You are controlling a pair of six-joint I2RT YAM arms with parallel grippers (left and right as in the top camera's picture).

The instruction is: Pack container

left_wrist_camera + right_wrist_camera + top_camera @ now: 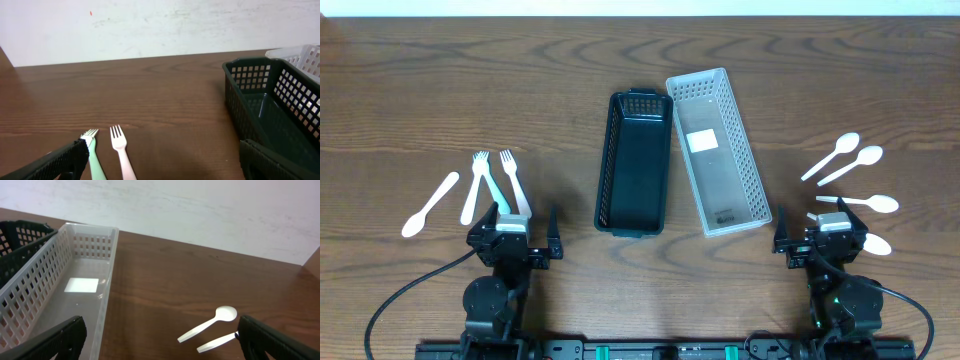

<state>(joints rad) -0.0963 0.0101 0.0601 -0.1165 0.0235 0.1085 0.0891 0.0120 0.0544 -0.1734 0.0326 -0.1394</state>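
While parked at seven and five o'clock, left jaws and right jaws released wide, gripping nothing. Beneath, dark wood-grain tabletop (520, 60); beyond, at twelve o'clock, scuffed white wall (150, 25). Centre: black basket (635, 165), pale basket (720, 150) just beside at its three o'clock. Forks (512, 180) at nine o'clock, spoons (852, 165) at three.
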